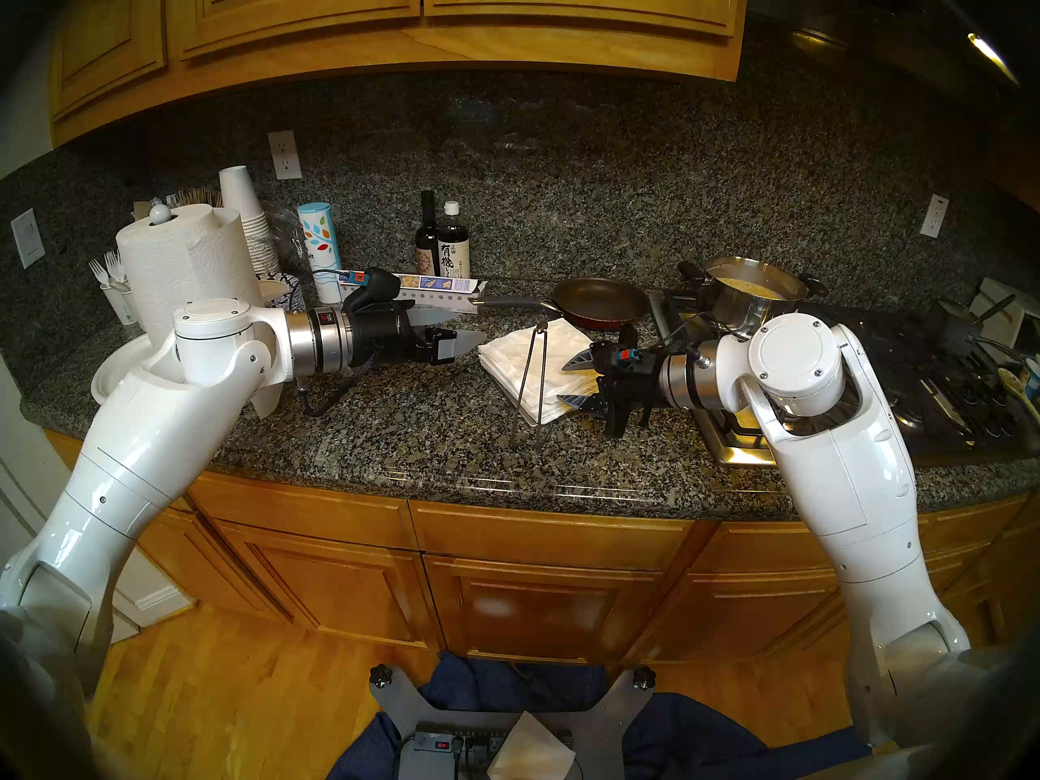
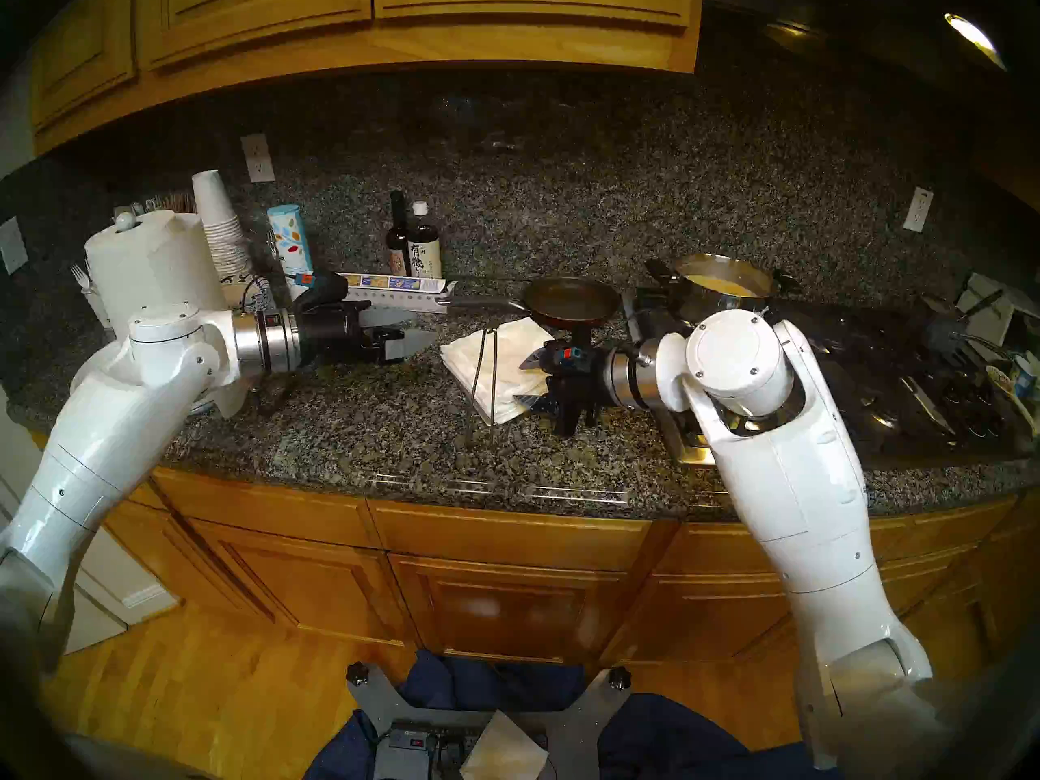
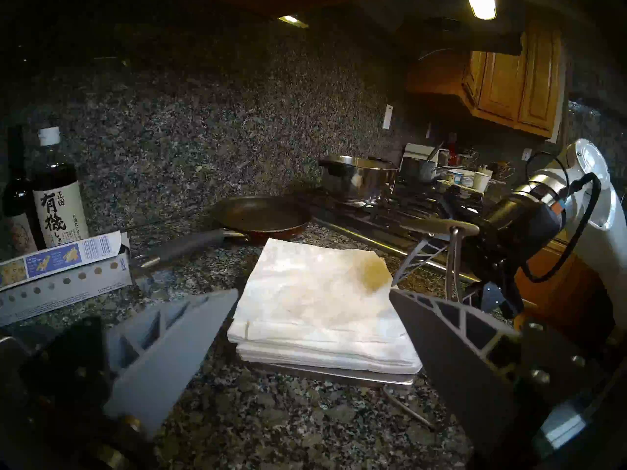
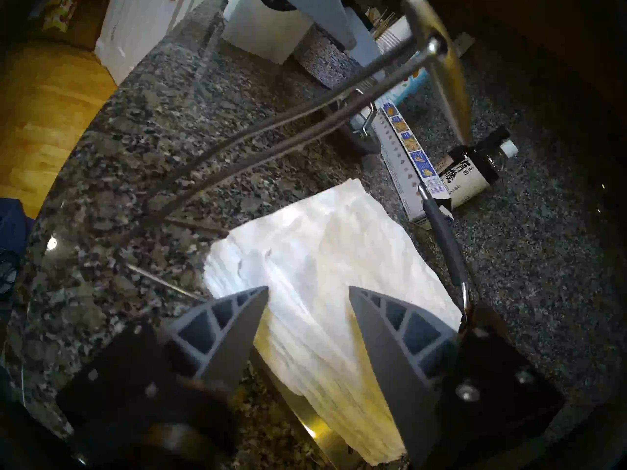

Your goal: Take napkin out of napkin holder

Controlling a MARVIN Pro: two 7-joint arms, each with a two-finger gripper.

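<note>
A thick stack of white napkins (image 1: 520,362) lies on the brass plate of the napkin holder (image 3: 339,374), mid-counter. No single napkin is apart from the stack; the top sheet lies flat. The holder's wire arm (image 1: 534,385) stands raised off the stack, its tip (image 1: 541,327) up. My right gripper (image 1: 571,382) is open at the stack's right edge, its jaws either side of the corner (image 4: 308,289), not touching. My left gripper (image 1: 458,328) is open and empty, just left of the stack, which lies ahead of it in the left wrist view (image 3: 314,291).
A frying pan (image 1: 602,303) lies behind the stack, its handle pointing left. A pot (image 1: 754,295) is on the stove at right. A foil box (image 1: 439,289), two bottles (image 1: 444,244) and a paper-towel roll (image 1: 185,266) stand behind my left arm. A loose white sheet (image 1: 529,745) lies on my base.
</note>
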